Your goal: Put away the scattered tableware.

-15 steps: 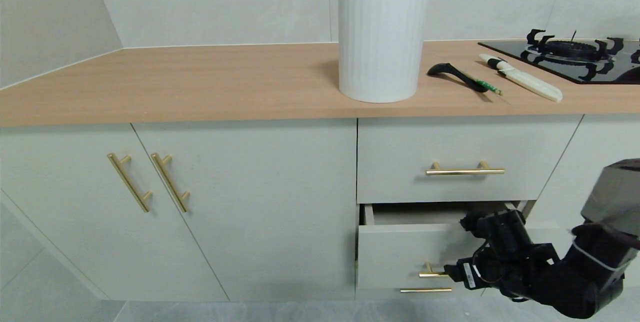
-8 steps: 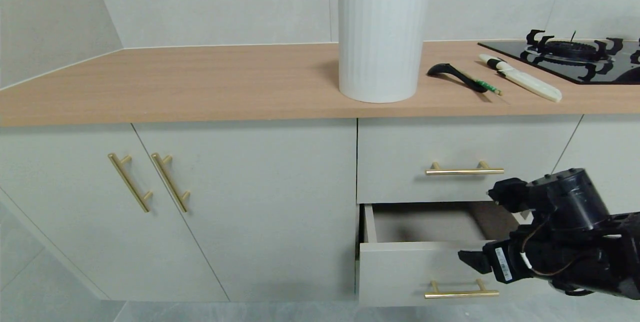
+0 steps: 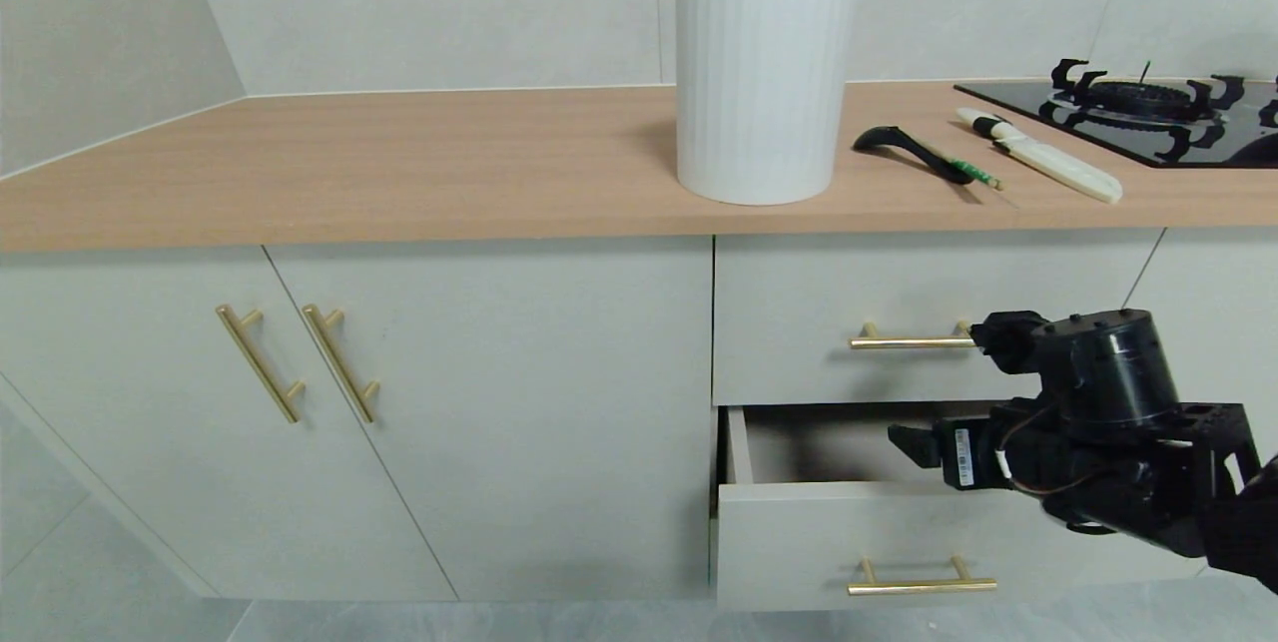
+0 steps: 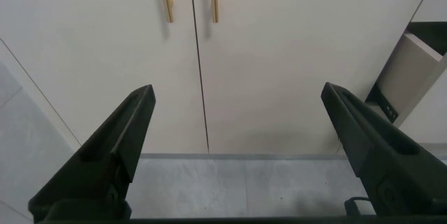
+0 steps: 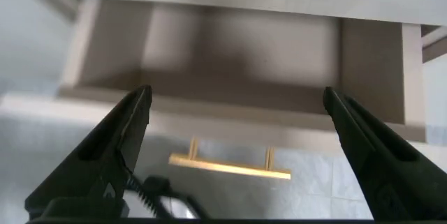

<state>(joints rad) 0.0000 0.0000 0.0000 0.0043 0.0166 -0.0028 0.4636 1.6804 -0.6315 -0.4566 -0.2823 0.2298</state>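
Step in hand, by the look of it: getting a drawer ready. Bottom drawer [image 3: 829, 537]: pulled out, top open, gold handle [image 3: 921, 584] on its front. Top drawer [image 3: 799, 303] just above it: shut.

Right gripper [image 3: 947, 387]: hangs just above the open drawer, near the top drawer's handle [image 3: 911, 342]. Jaws wide apart. Holds nothing. Touches nothing, as far as can be told.

Left gripper [image 4: 237, 93]: low down, facing the two cupboard doors [image 4: 279, 63]. Jaws wide apart too. Holds nothing.

Things to put away: up on the wooden counter [image 3: 399, 163], well apart from both grippers. Black spoon [image 3: 914, 151] lying flat, near the tall white pot [image 3: 764, 63]. Thin green stick [image 3: 976, 175] at the end of the spoon's handle, touching or very close; hard to tell which. White knife [image 3: 1043, 163] beside them, near the black stove [image 3: 1128, 113].

Nothing put away yet, so only the start of the job.

Next, most likely: lift the right gripper up to the counter, come down over the spoon with jaws apart, then squeeze on the thin handle. Needs care with such thin, flat things: easy to slip, hard to pinch off the wood. After that, carry down and let go over the open drawer.
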